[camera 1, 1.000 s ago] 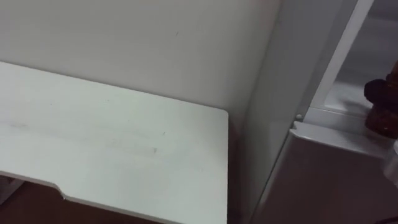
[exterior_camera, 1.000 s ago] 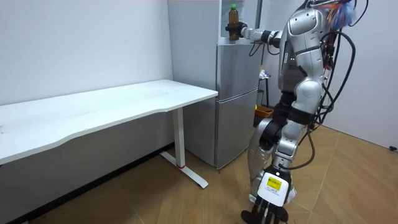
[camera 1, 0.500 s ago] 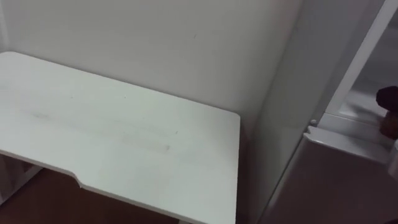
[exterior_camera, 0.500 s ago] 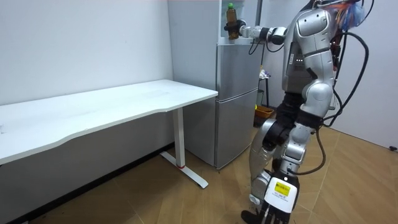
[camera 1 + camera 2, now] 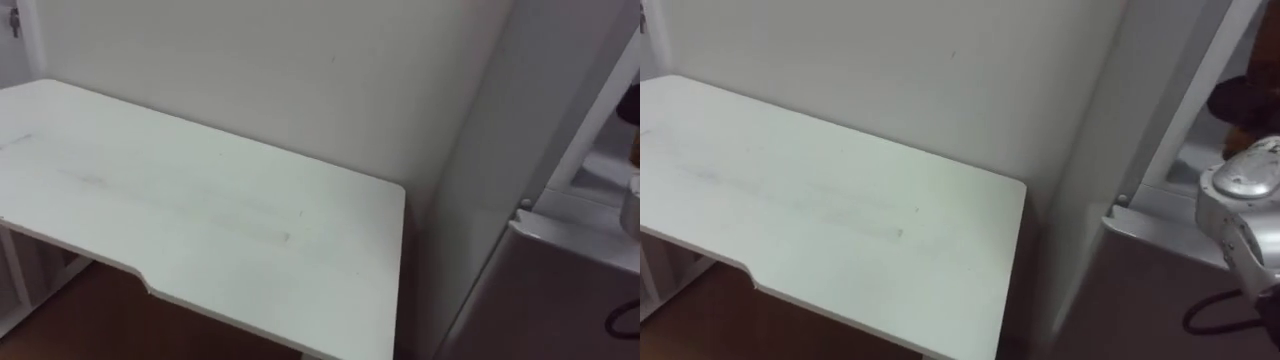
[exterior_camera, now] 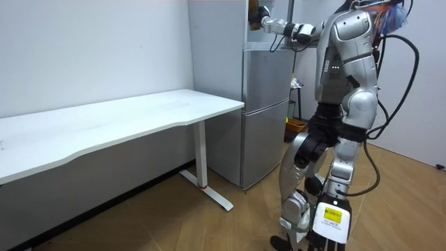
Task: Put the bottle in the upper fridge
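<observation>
Drove right hand [image 6: 267, 24] and bottle [image 6: 254, 10] further into fridge's [image 6: 265, 104] upper compartment than a second back; grip impossible to tell; release next, probably.

White table [image 6: 139, 115] against plain pale wall [image 6: 90, 49], wooden floor [image 6: 209, 226] beneath.

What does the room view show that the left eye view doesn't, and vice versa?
Room view: the robot standing by the fridge, right hand up at its upper part. Left eye view: the ledge at the fridge opening, seen close. Both: the white table, the wall, the fridge's side.
</observation>
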